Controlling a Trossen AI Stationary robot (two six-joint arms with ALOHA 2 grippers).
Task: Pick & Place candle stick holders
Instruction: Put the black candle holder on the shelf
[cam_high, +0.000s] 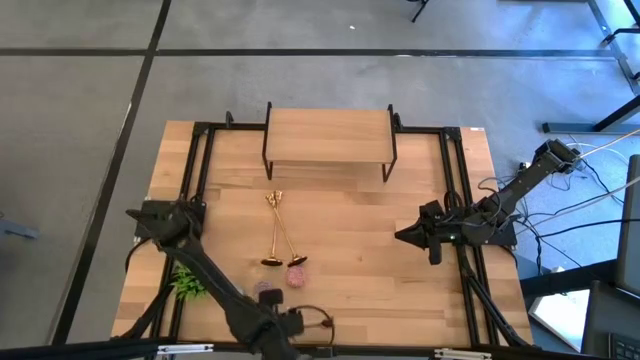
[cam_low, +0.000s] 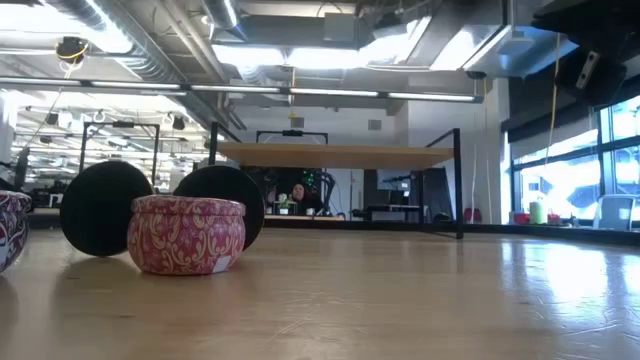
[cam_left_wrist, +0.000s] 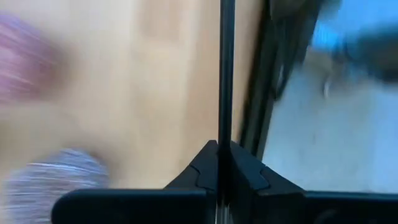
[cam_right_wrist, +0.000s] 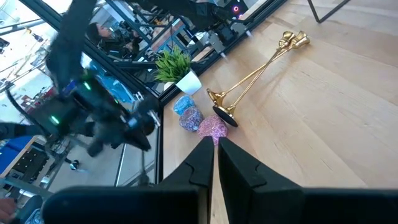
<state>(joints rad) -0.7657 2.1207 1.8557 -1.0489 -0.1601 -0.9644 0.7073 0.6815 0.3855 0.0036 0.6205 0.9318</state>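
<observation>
A: Near the front edge of the worktop (cam_high: 400, 250) the left hand (cam_left_wrist: 219, 163) is pinching a black candlestick (cam_left_wrist: 226, 74) — its thin stem lies roughly level between the closed fingers.

B: And the other two candlesticks?

A: Both gold candlesticks (cam_high: 277, 228) lie flat on the wood, cup tops together toward the small raised shelf (cam_high: 328, 135), stems crossing, round bases toward the front. One base sits just beside a pink tin (cam_high: 297, 273).

B: What else is down there?

A: A second, bluish tin (cam_right_wrist: 185, 111) and a small green plant (cam_high: 188, 283) near the front left corner.

B: The right arm?

A: Off at the right side — right hand (cam_right_wrist: 215, 151) pressed together, holding nothing.
</observation>
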